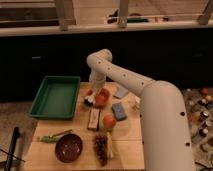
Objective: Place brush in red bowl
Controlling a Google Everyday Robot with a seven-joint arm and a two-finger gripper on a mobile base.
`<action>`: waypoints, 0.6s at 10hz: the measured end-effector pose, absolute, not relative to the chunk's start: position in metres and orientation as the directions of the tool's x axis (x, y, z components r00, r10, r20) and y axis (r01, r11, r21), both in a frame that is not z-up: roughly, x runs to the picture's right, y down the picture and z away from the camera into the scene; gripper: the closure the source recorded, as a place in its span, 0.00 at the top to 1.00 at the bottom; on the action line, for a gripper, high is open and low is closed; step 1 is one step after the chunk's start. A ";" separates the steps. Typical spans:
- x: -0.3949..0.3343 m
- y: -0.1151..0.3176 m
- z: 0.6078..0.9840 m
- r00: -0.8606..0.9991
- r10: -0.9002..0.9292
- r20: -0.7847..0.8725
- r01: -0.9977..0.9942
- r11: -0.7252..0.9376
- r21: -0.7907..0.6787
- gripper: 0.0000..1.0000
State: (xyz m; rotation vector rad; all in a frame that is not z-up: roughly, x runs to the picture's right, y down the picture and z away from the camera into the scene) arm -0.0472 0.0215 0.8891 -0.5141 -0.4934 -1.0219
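The red bowl (68, 148) is a shallow orange-red bowl at the back of the wooden table (127, 150). A green-handled brush (53, 136) lies at the front left, touching nothing. My gripper (90, 99) hangs from the white arm (125, 80) at the back of the table, low over the surface and right beside the red bowl. It is close to the red bowl. Nothing shows in its grasp.
A green tray (56, 96) stands at the back left. A rectangular tan block (93, 119), an orange ball (109, 121), a blue sponge (119, 111), a dark grape-like bunch (101, 144) and a pale flat thing (121, 91) lie mid-table. Dark cabinets stand behind.
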 end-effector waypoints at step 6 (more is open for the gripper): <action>-0.042 0.027 0.904 0.453 -0.663 0.596 0.882 0.433 -0.189 0.75</action>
